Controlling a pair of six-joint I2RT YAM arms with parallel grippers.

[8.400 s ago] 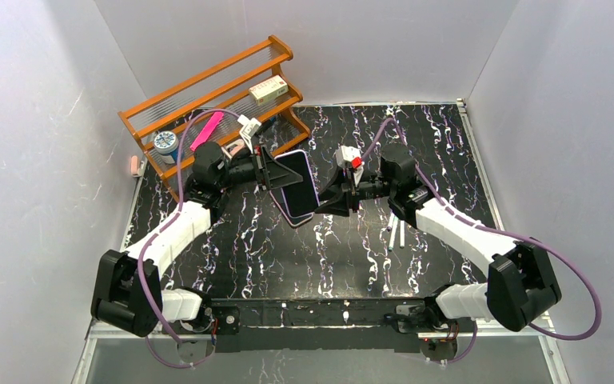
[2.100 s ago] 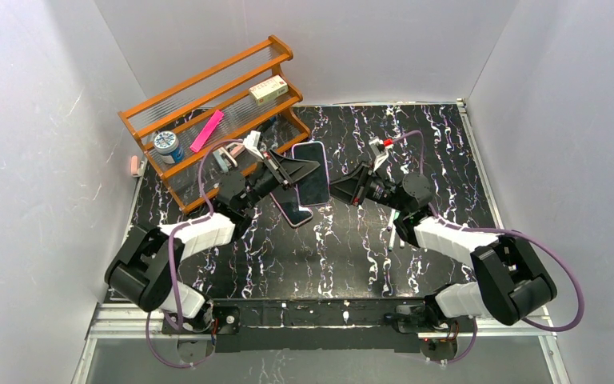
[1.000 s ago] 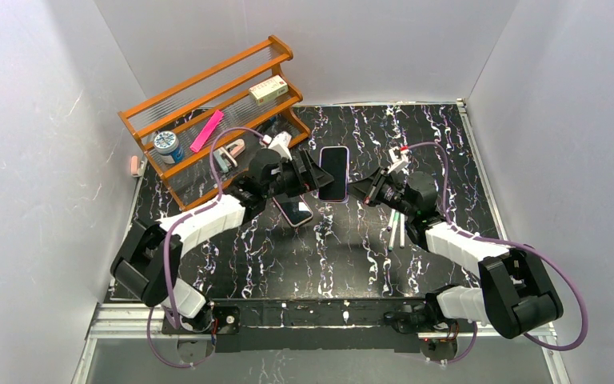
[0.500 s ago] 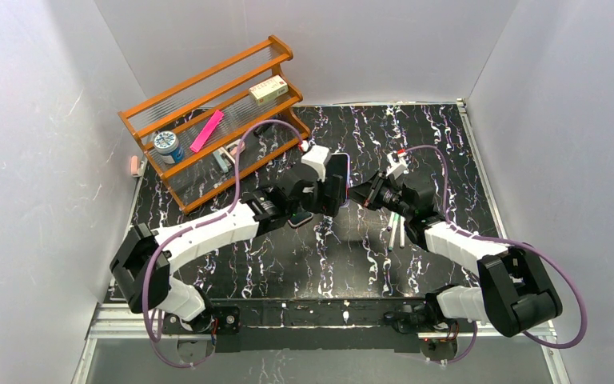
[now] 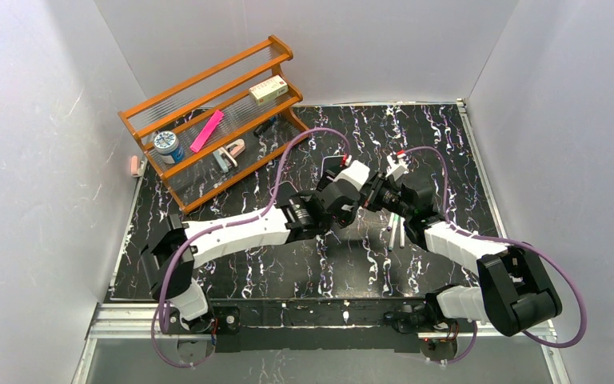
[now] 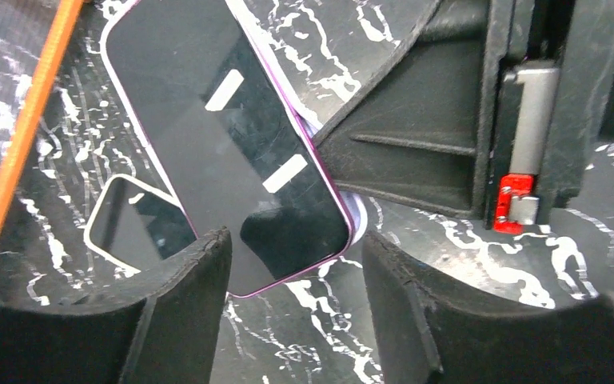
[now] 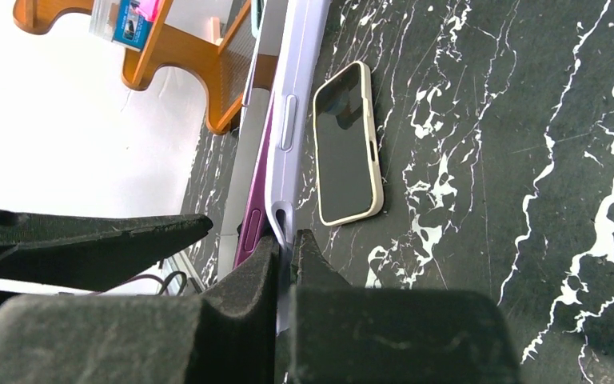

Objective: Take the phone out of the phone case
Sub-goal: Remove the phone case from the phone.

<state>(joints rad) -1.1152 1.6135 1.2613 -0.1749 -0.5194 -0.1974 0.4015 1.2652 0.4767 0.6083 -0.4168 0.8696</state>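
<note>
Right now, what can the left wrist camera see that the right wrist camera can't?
Only the left wrist view shows the phone with its dark screen face-on, and a red tag on the black part behind it. Only the right wrist view shows the phone case edge-on, with its side buttons, pinched by the right gripper. Both show the cream-rimmed phone lying on the table and the orange rack.

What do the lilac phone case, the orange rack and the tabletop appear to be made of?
Phone case: pale lilac, matte, with moulded button bumps; probably silicone or soft plastic.
Rack: orange-brown with a smooth, slightly glossy finish; looks like varnished wood.
Tabletop: black with white veins and a faint sheen; a marble pattern, possibly printed laminate rather than stone.
</note>
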